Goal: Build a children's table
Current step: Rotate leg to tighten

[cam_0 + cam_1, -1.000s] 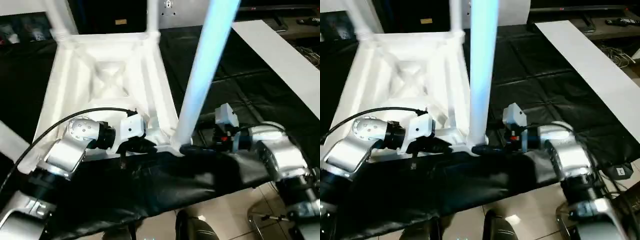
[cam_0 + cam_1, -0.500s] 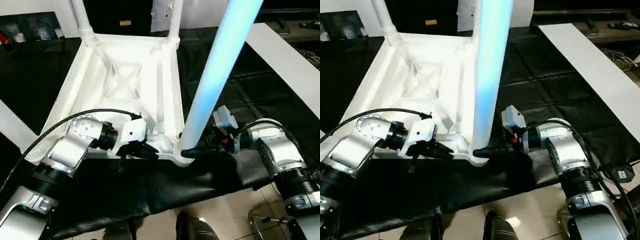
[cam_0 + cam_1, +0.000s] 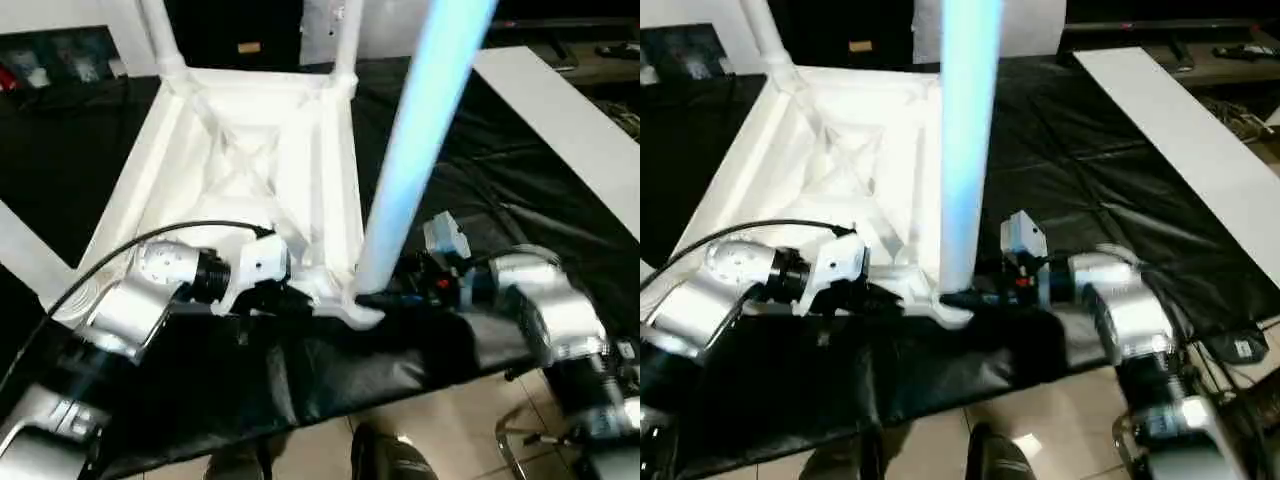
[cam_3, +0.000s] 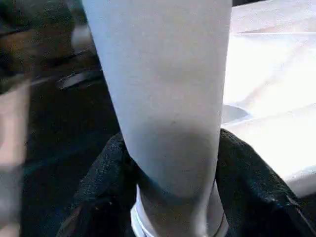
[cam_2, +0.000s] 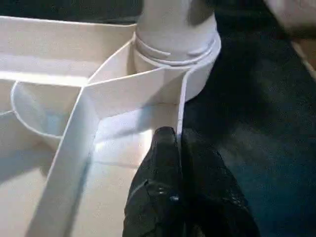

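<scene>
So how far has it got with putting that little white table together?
Four legs stand in the upturned table top: two far legs and two near legs. The right gripper clasps the near-right leg at its base, while the left gripper pinches the top's rim. The near-left corner shows a leg.

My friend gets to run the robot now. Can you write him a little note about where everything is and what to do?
Left gripper: shut, pinching the near rim of the upside-down table top.
Right gripper: closed around the base of the near-right leg.
That leg stands upright in the near corner socket.
Two far legs are already standing in their sockets.
The near-left corner already has its leg.
Left: probably seat this leg fully.
</scene>
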### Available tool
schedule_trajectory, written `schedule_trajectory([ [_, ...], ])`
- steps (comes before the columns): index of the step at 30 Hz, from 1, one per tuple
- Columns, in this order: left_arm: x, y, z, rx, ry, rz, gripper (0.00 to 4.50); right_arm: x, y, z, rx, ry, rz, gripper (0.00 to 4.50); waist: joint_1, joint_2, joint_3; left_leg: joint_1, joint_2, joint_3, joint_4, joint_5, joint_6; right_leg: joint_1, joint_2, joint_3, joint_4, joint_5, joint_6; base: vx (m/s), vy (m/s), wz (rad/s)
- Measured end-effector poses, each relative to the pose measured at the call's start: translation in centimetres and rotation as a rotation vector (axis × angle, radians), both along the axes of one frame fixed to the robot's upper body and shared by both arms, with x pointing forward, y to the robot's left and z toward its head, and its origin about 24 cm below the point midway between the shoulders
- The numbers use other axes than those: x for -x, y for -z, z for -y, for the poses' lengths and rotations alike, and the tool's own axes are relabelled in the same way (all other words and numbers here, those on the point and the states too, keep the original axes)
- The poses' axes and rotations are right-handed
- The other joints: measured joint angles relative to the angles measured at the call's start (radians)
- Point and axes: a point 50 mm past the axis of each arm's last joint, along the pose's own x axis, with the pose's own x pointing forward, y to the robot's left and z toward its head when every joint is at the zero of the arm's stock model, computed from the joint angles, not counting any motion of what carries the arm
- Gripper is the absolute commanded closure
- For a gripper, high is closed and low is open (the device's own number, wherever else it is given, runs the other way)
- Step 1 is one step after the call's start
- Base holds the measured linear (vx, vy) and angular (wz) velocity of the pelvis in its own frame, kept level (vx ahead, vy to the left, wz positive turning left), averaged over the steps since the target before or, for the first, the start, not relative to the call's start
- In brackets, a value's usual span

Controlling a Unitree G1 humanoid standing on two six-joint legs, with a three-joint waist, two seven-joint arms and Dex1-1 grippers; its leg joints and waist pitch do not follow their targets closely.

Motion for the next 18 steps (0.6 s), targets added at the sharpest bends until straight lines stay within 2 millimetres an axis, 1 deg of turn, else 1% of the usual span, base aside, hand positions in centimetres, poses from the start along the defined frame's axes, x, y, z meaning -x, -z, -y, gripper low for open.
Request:
schedule_trajectory([
  [1, -0.1, 0.0, 0.2, 0.007, -0.035, 0.003, 4.50, -0.2, 0.0, -0.1, -0.010, 0.054, 0.000, 2.54, -0.012, 0.000, 0.000, 0.000, 0.000, -0.001, 0.000, 0.001, -0.002, -0.001, 0.000, -0.001, 0.000, -0.003, 0.004, 0.000, 0.000, 0.00],
  [2, -0.1, 0.2, 0.6, 0.019, -0.069, 0.000, 4.50, -0.4, 0.1, -0.2, -0.012, 0.106, 0.000, 2.55, -0.020, 0.000, 0.000, 0.001, 0.000, -0.002, 0.000, 0.001, -0.002, -0.001, 0.000, -0.002, -0.003, -0.005, 0.005, 0.000, 0.000, 0.00],
  [4, -0.3, 0.5, 1.8, 0.060, -0.171, 0.007, 4.50, -0.7, 0.3, -0.5, -0.038, 0.278, 0.000, 2.55, -0.038, 0.000, 0.000, 0.000, 0.000, -0.006, -0.001, 0.001, -0.002, 0.000, 0.000, -0.007, -0.011, -0.006, 0.006, 0.000, 0.000, 0.00],
  [6, -0.5, 0.6, 2.6, 0.082, -0.231, 0.009, 4.50, -1.0, 0.2, -0.9, -0.042, 0.385, -0.003, 2.55, -0.049, 0.001, 0.000, 0.000, 0.000, -0.010, -0.002, 0.001, -0.002, 0.002, 0.000, -0.013, -0.022, -0.006, 0.006, 0.000, 0.000, 0.00],
  [7, -0.7, 0.7, 3.0, 0.084, -0.270, 0.014, 4.50, -1.3, 0.3, -1.3, -0.048, 0.453, -0.011, 2.56, -0.059, 0.006, 0.002, 0.000, 0.000, -0.019, -0.003, 0.001, -0.002, 0.009, 0.000, -0.027, -0.036, -0.007, 0.006, 0.000, 0.000, 0.00],
  [8, -0.9, 0.8, 3.3, 0.087, -0.304, 0.015, 4.50, -1.5, 0.4, -1.8, -0.065, 0.521, -0.030, 2.56, -0.065, 0.010, 0.004, 0.001, 0.002, -0.026, -0.005, 0.001, -0.002, 0.017, 0.000, -0.038, -0.049, -0.007, 0.006, 0.000, 0.000, 0.00],
  [9, -1.3, 0.7, 3.6, 0.091, -0.333, 0.019, 4.50, -1.7, 0.3, -2.3, -0.084, 0.592, -0.040, 2.56, -0.070, 0.015, 0.008, 0.000, 0.006, -0.031, -0.006, 0.001, -0.002, 0.025, 0.000, -0.053, -0.061, -0.009, 0.005, -0.050, 0.038, -0.07],
  [10, -1.6, 0.6, 3.9, 0.095, -0.355, 0.024, 4.50, -2.0, 0.1, -2.7, -0.096, 0.658, -0.050, 2.56, -0.069, 0.023, 0.017, -0.002, 0.011, -0.032, -0.013, 0.001, -0.002, 0.032, -0.001, -0.063, -0.046, -0.030, 0.000, -0.050, 0.038, -0.07],
  [11, -1.9, 0.5, 4.3, 0.095, -0.364, 0.029, 4.50, -2.2, 0.1, -3.0, -0.131, 0.723, -0.078, 2.56, -0.066, 0.021, 0.022, -0.002, 0.010, -0.029, -0.015, 0.001, -0.003, 0.029, -0.001, -0.052, 0.026, -0.081, -0.014, -0.107, 0.015, -0.03],
  [12, -2.1, 0.4, 4.6, 0.090, -0.368, 0.039, 4.50, -2.2, 0.1, -3.0, -0.149, 0.761, -0.088, 2.56, -0.048, 0.010, 0.020, 0.000, 0.008, -0.002, -0.016, 0.001, -0.003, 0.035, -0.002, -0.023, 0.100, -0.113, -0.027, -0.022, -0.065, 0.08],
  [13, -2.3, 0.0, 4.5, 0.089, -0.369, 0.057, 4.50, -2.6, -0.3, -3.3, -0.160, 0.771, -0.080, 2.00, -0.034, -0.019, 0.014, 0.000, 0.002, 0.010, -0.012, -0.001, -0.010, 0.022, -0.004, 0.014, 0.110, -0.121, 0.020, -0.022, -0.065, 0.08],
  [14, -2.4, -0.1, 4.4, 0.089, -0.371, 0.063, 4.50, -2.7, -0.5, -3.5, -0.169, 0.775, -0.080, 2.00, -0.028, -0.017, 0.014, -0.006, -0.007, -0.007, -0.003, -0.009, -0.015, 0.016, -0.004, 0.013, 0.106, -0.121, 0.020, 0.044, -0.100, -0.09],
  [15, -2.4, -0.1, 4.4, 0.089, -0.367, 0.063, 4.50, -2.7, -0.6, -3.7, -0.185, 0.771, -0.085, 1.86, -0.014, -0.011, 0.013, -0.013, -0.019, -0.044, 0.004, -0.014, -0.009, 0.020, 0.001, 0.011, 0.102, -0.121, 0.019, 0.030, -0.056, -0.30],
  [16, -2.3, -0.1, 4.5, 0.088, -0.360, 0.066, 4.50, -2.7, -0.6, -3.7, -0.196, 0.772, -0.087, 1.86, -0.008, 0.001, 0.012, -0.018, -0.023, -0.070, 0.001, -0.005, -0.022, 0.020, 0.002, -0.003, 0.101, -0.120, 0.019, 0.030, -0.056, -0.30],
  [17, -2.3, -0.2, 4.4, 0.083, -0.354, 0.070, 4.50, -2.6, -0.6, -3.7, -0.201, 0.769, -0.085, 1.64, -0.007, 0.005, 0.012, -0.018, -0.017, -0.072, -0.001, 0.011, -0.035, 0.021, 0.007, -0.007, 0.100, -0.117, 0.013, 0.057, -0.009, -0.21],
  [18, -2.3, -0.4, 4.3, 0.078, -0.347, 0.078, 4.50, -2.5, -0.7, -3.7, -0.209, 0.762, -0.084, 1.64, -0.009, 0.008, 0.011, -0.018, -0.012, -0.072, 0.000, 0.012, -0.035, 0.020, 0.012, -0.007, 0.091, -0.111, 0.007, 0.000, 0.000, 0.00],
])
